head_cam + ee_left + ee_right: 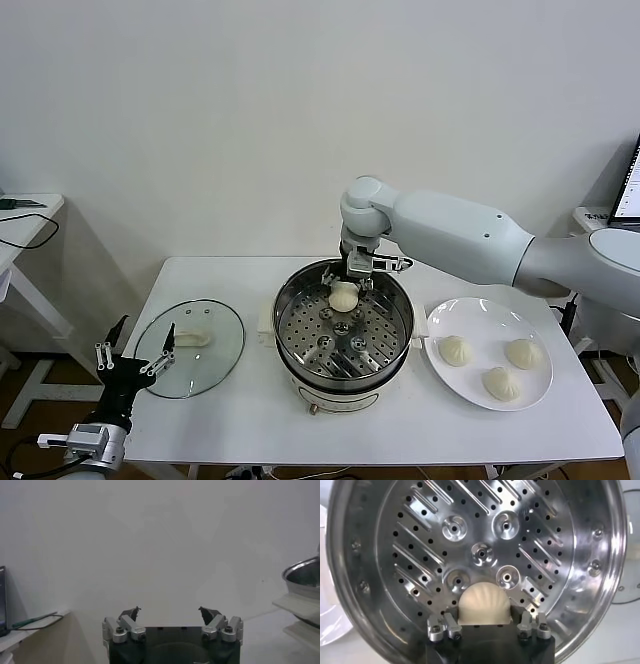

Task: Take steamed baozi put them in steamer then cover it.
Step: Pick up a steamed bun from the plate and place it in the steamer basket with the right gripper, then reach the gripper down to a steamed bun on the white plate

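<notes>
My right pincer (346,281) hangs over the steamer (344,330), at twelve o'clock on its perforated tray. A baozi (484,605) sits between the fingers, which stand apart on either side of it; I cannot tell whether they touch it. I judge this the release of the first bun. Three more baozi (489,365) wait on the white plate (447,316) at the steamer's three o'clock. The cover (190,346) lies on the counter (250,420) at the steamer's nine o'clock. My left pincer (133,358) idles wide open and empty, near the cover. Next I should lift clear and reach for the plate.
</notes>
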